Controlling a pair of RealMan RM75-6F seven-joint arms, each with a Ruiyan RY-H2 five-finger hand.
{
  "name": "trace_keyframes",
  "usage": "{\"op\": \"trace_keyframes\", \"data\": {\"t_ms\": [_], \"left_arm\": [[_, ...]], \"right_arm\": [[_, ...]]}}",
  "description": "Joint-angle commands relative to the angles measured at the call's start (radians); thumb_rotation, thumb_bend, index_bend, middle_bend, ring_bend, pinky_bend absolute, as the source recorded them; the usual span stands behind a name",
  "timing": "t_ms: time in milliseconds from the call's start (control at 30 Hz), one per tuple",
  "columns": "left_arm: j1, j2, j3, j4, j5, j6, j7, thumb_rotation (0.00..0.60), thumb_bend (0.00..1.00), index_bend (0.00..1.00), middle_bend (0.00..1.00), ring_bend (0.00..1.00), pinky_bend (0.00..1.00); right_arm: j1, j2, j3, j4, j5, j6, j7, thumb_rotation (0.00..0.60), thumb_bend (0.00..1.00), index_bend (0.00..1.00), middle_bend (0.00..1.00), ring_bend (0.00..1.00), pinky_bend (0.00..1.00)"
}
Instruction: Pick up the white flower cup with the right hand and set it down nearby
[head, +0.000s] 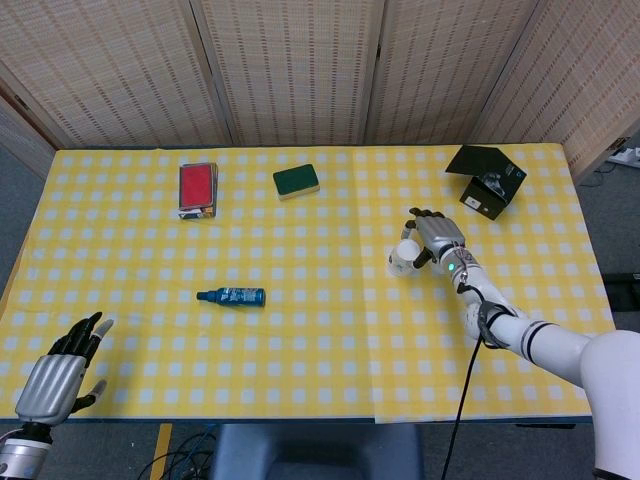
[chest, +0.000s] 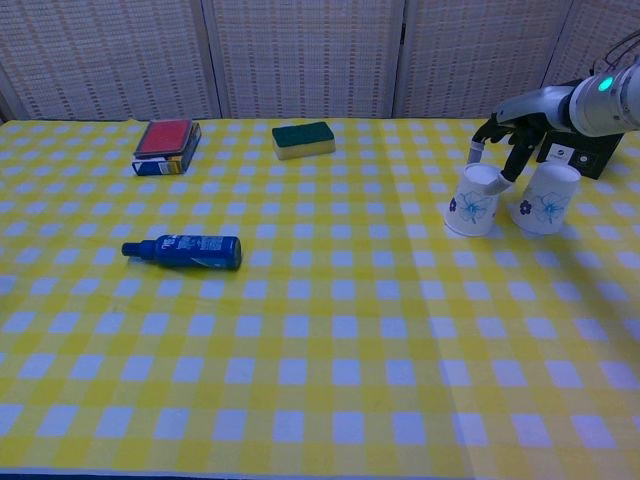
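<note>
The white flower cup (chest: 473, 201) stands mouth-down and flat on the yellow checked cloth, with a blue flower on its side. My right hand (chest: 510, 135) reaches over it from behind, and its fingertips (chest: 508, 168) pinch the cup's upturned base. In the head view the cup (head: 403, 258) shows just left of the right hand (head: 432, 238). A second, matching flower cup (chest: 545, 198) stands right beside it, hidden by the hand in the head view. My left hand (head: 60, 375) hovers at the table's front left corner, fingers spread and holding nothing.
A black box (chest: 580, 145) sits just behind the two cups. A blue bottle (chest: 183, 250) lies on its side at left centre. A red-topped box (chest: 166, 146) and a green sponge (chest: 303, 139) lie near the far edge.
</note>
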Motion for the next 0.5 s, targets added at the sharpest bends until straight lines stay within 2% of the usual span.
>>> {"op": "trace_keyframes", "data": {"t_ms": [33,133,267,367,500], "left_arm": [[0.001,0.000,0.000,0.000,0.001,0.001,-0.001,0.600,0.32,0.04,0.00,0.00,0.23],[0.002,0.000,0.000,0.000,0.001,0.002,0.000,0.600,0.32,0.04,0.00,0.00,0.23],[0.002,-0.001,0.000,0.000,0.003,0.004,0.003,0.600,0.32,0.04,0.00,0.00,0.23],[0.002,-0.004,0.001,0.001,0.006,0.003,0.012,0.600,0.32,0.04,0.00,0.00,0.23],[0.001,-0.010,0.001,0.004,0.003,-0.002,0.023,0.600,0.32,0.04,0.00,0.00,0.23]], "right_arm": [[0.004,0.013,-0.001,-0.014,-0.001,0.005,0.005,0.600,0.20,0.07,0.00,0.00,0.00],[0.001,0.036,0.004,-0.043,-0.009,0.024,0.012,0.600,0.20,0.00,0.00,0.00,0.00],[-0.005,0.081,0.013,-0.101,-0.024,0.053,0.021,0.600,0.19,0.00,0.00,0.00,0.00],[-0.023,0.140,0.031,-0.186,-0.057,0.092,0.038,0.600,0.19,0.00,0.00,0.00,0.00],[-0.101,0.274,0.066,-0.389,-0.187,0.200,0.085,0.600,0.19,0.00,0.00,0.00,0.00]]}}
